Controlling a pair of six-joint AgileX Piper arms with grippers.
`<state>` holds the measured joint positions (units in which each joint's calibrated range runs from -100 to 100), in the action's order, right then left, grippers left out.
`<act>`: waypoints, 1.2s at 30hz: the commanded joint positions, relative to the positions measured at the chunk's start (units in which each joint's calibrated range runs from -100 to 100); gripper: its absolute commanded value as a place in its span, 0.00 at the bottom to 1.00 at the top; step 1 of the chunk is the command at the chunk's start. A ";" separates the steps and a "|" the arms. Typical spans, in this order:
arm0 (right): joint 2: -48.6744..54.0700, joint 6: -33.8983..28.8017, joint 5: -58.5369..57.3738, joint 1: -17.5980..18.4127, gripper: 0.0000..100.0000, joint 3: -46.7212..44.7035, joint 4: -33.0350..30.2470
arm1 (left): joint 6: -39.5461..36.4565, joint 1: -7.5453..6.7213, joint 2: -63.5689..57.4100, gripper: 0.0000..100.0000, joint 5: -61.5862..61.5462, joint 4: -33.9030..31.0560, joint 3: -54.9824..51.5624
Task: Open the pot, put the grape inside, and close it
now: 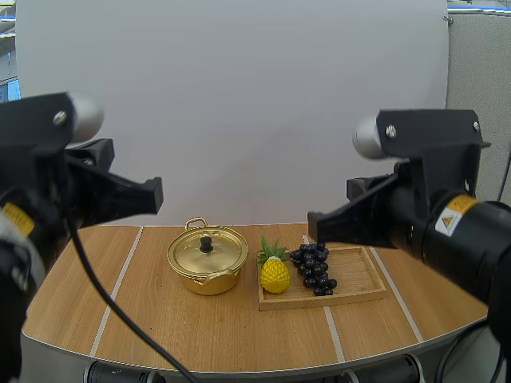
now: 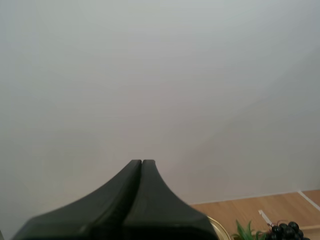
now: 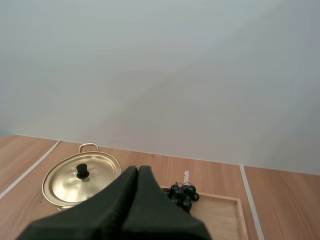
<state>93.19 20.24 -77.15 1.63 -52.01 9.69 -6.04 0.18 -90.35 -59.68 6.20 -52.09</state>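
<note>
A gold pot stands on the table left of centre, its lid with a black knob in place. A bunch of dark grapes lies on a wooden tray to its right. My left gripper hangs high above the table's left side, fingers shut together as one wedge. My right gripper hovers high over the tray's far edge, also shut. From the right wrist, the pot and grapes lie below and ahead.
A yellow toy pineapple stands at the tray's left end, between pot and grapes. White stripes run front to back across the wooden table. A plain white wall stands behind.
</note>
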 commanded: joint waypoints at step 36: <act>-45.26 -1.95 -5.46 -0.17 0.00 8.47 -6.51 | 20.36 -0.18 57.73 0.00 -2.81 14.73 11.36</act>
<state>47.98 18.76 -82.81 1.63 -44.28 3.84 12.92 0.18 -34.83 -62.83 18.81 -41.21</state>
